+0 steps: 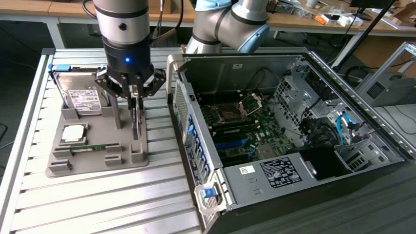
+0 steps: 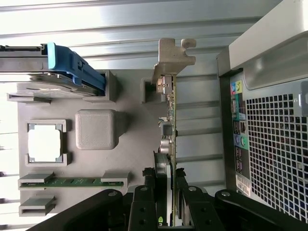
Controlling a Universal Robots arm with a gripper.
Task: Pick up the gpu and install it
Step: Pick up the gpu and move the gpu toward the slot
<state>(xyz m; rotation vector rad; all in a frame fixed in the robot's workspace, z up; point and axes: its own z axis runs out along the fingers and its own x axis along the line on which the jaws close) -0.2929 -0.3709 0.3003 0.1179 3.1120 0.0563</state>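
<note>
Right now you are looking at the gripper (image 1: 134, 97) clamping the gpu (image 1: 136, 122), one finger on each face, in the upper left of the exterior view. The card is showing edge-on as a thin dark blade, with its long axis running down the frame from the fingers toward the grey tray (image 1: 97, 163). You cannot tell whether it is hanging straight down or reaching toward the camera. In the wrist view the silver bracket (image 2: 174, 57) is sitting at the end farthest from the fingers. The open computer case (image 1: 224, 73) is lying just to the exterior view's right of the card, and its motherboard (image 1: 240, 126) is sitting low inside. The hard drive (image 1: 81, 97) and memory strip (image 1: 97, 146) are resting on the tray. Whether the card's far end is touching the tray is hard to make out, and the slot meant for it is getting lost among the board's parts.
</note>
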